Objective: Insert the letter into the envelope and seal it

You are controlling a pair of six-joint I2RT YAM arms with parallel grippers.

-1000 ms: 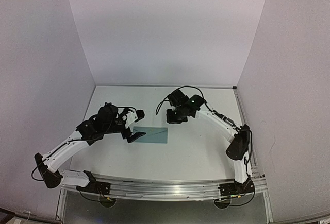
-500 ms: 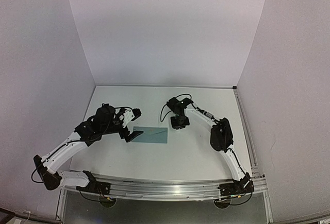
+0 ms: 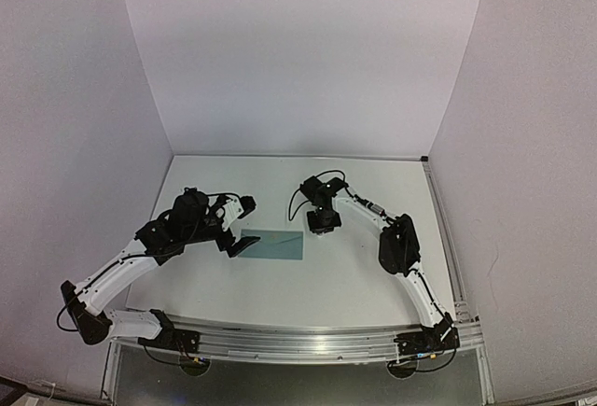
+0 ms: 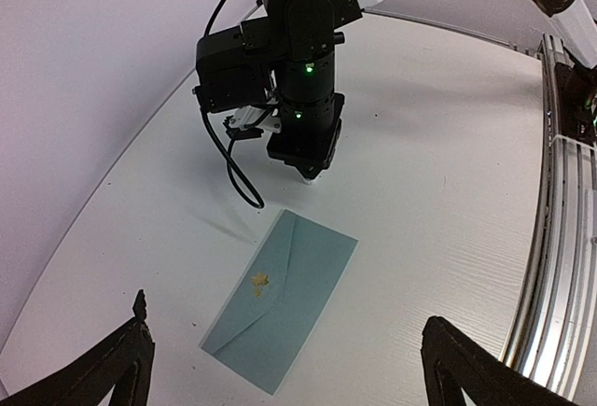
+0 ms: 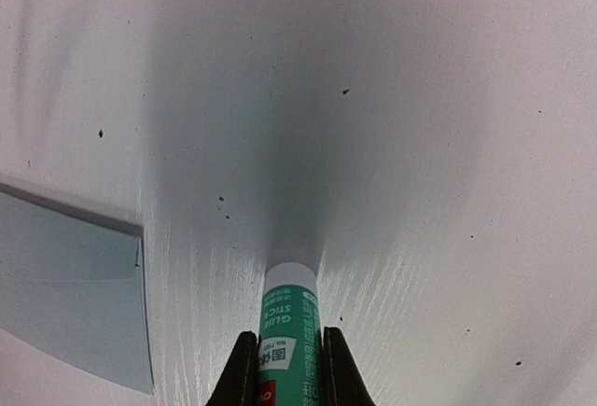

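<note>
Your right claw (image 5: 290,348) is pinching a green-and-white glue stick (image 5: 290,317), held upright with its white end at or just above the white desk (image 3: 354,275). I can't tell whether it touches. It stands just beside the right short end of the flat teal paper envelope (image 4: 280,299), which lies near the middle of the desk, well away from every edge.

Your left claw (image 4: 287,313) is spread wide and empty, hovering over the envelope's other end.

The triangular flap looks folded down, with a small yellowish blob (image 4: 260,280) at its tip. The letter is nowhere in view, so it is probably inside.

You appear to be in the sealing step. Next, stand the stick down away from the envelope and let go of it. Then press along the flap while your left claw steadies the paper against sliding.
</note>
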